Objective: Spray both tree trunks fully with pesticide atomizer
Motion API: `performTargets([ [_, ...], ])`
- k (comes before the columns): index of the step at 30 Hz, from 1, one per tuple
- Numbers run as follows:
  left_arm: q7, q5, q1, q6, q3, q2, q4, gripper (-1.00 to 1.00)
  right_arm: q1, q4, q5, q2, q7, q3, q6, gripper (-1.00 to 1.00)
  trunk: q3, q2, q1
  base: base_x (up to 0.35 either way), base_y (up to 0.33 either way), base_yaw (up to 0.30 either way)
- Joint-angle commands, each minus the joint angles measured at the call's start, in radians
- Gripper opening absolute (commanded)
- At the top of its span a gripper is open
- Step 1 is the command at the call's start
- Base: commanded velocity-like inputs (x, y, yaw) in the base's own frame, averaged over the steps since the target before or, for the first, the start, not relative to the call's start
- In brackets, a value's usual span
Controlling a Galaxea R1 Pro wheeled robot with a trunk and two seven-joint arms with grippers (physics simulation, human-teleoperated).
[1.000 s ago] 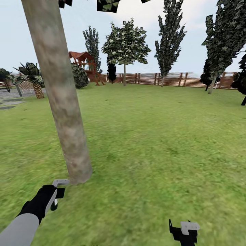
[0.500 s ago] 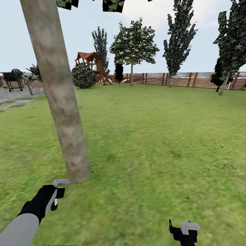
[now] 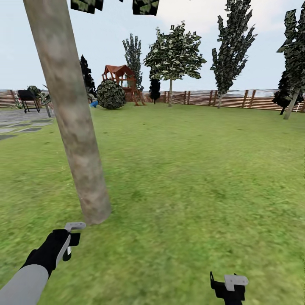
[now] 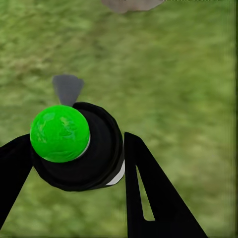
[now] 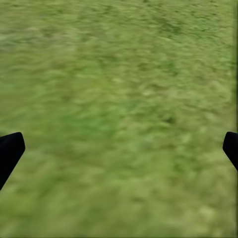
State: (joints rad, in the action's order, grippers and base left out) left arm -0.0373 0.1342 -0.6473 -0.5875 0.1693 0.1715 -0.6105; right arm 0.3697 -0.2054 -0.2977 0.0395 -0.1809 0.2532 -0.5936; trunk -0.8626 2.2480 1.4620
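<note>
Left gripper (image 4: 106, 198) clamps pesticide atomizer (image 4: 74, 146) beside tree trunk (image 3: 72, 123); right gripper (image 5: 119, 148) spread, empty; risk: nozzle misaimed, trunk coverage patchy.

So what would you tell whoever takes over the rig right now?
Left gripper: shut on the atomizer, black body with a green cap, held low near the base of the tree trunk.
Right gripper: open, holding nothing, over grass.
Done: atomizer picked up, robot at the near trunk.
Left: faint white specks visible on this trunk, so spraying looks already begun. A second bare-trunked tree stands far off by the fence.
</note>
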Motion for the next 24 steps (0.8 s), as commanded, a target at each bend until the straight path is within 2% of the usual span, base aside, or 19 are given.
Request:
performTargets([
  [1, 0.002, 0.001, 0.0, 0.0, 0.0, 0.001, -0.001, -1.0, 0.0, 0.0, 0.0, 0.0, 0.0, 0.0, 0.0, 1.0, 0.0, 0.0, 0.0, 0.0, -0.044, 0.0],
  [5, 0.007, 0.0, -0.005, -0.001, 0.0, -0.001, -0.013, -1.0, 0.0, 0.0, 0.0, 0.0, 0.0, 0.0, 0.0, 1.0, 0.0, 0.0, 0.0, 0.0, -0.014, 0.0],
  [9, 0.012, 0.001, -0.022, -0.006, -0.007, -0.017, -0.016, -1.0, 0.0, 0.0, 0.0, 0.001, 0.0, 0.001, 0.0, 1.0, 0.0, 0.0, 0.0, 0.0, -0.002, 0.0],
  [12, 0.012, 0.007, -0.076, -0.014, -0.007, -0.003, -0.016, -1.0, 0.0, 0.0, 0.0, 0.001, 0.0, 0.001, 0.0, 1.0, 0.0, 0.0, 0.0, 0.0, 0.0, 0.0],
  [14, 0.012, 0.009, -0.084, -0.015, -0.008, 0.017, -0.017, -1.0, 0.0, 0.0, 0.0, 0.001, 0.0, 0.001, 0.0, 1.0, 0.0, 0.0, 0.0, 0.0, 0.0, 0.0],
  [16, 0.011, 0.008, -0.082, -0.014, -0.015, 0.02, -0.02, -1.0, 0.0, 0.0, 0.0, 0.001, 0.0, 0.001, 0.0, 1.0, 0.0, 0.0, 0.0, 0.039, 0.0, 0.0],
  [24, 0.013, 0.004, -0.082, -0.016, -0.013, 0.001, -0.02, -1.0, 0.0, 0.0, 0.0, 0.001, 0.0, 0.001, 0.0, 1.0, 0.0, 0.0, 0.0, 0.292, 0.0, 0.0],
])
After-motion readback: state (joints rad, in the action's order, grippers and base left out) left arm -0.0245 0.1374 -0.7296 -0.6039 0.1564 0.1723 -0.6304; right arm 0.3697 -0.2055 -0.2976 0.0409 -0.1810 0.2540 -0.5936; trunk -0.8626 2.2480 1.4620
